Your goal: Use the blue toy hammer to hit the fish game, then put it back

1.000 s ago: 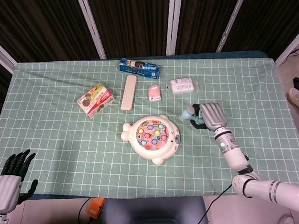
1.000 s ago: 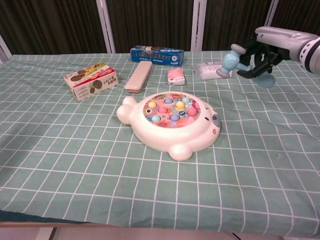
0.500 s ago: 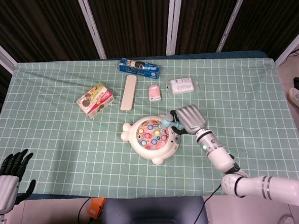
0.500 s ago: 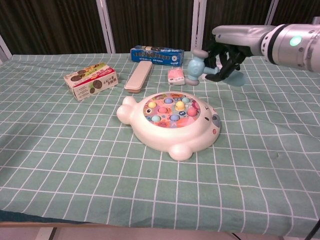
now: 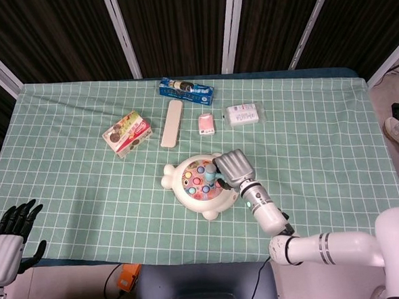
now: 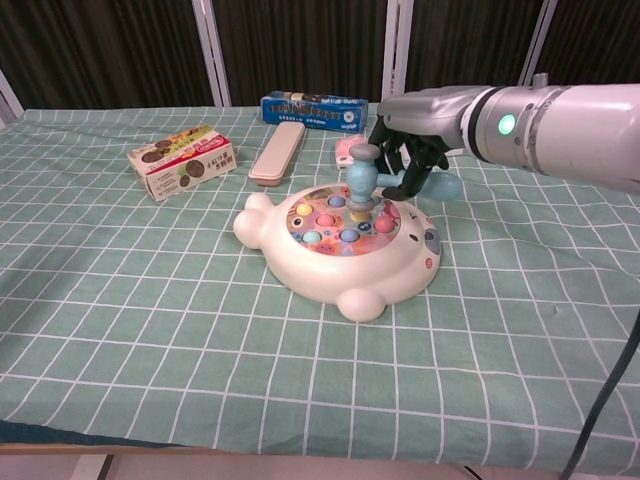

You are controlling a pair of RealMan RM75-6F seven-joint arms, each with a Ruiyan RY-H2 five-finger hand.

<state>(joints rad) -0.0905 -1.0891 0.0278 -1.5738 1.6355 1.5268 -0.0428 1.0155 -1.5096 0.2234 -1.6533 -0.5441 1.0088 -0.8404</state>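
1. Far left, the left hand (image 5: 11, 229) hangs off the table's near corner, dark fingers spread apart and holding nothing.
2. On the green checked tablecloth (image 6: 120, 300), a snack box (image 6: 181, 161) sits back left, with a long beige case (image 6: 278, 153) to its right and a blue packet (image 6: 314, 108) behind that.
3. Centre stage: the white fish game (image 6: 340, 250) lies flat, coloured pegs on its round top.
4. And there's contact! The blue toy hammer (image 6: 362, 180) stands upright, its lower head pressed onto the pegs at the game's far side.
5. The right hand (image 6: 415, 150) grips the hammer's handle, fingers curled around it, hovering over the game's right half.
6. Behind the hand, a small pink pack (image 5: 206, 123) and a white pack (image 5: 242, 114) lie near each other.
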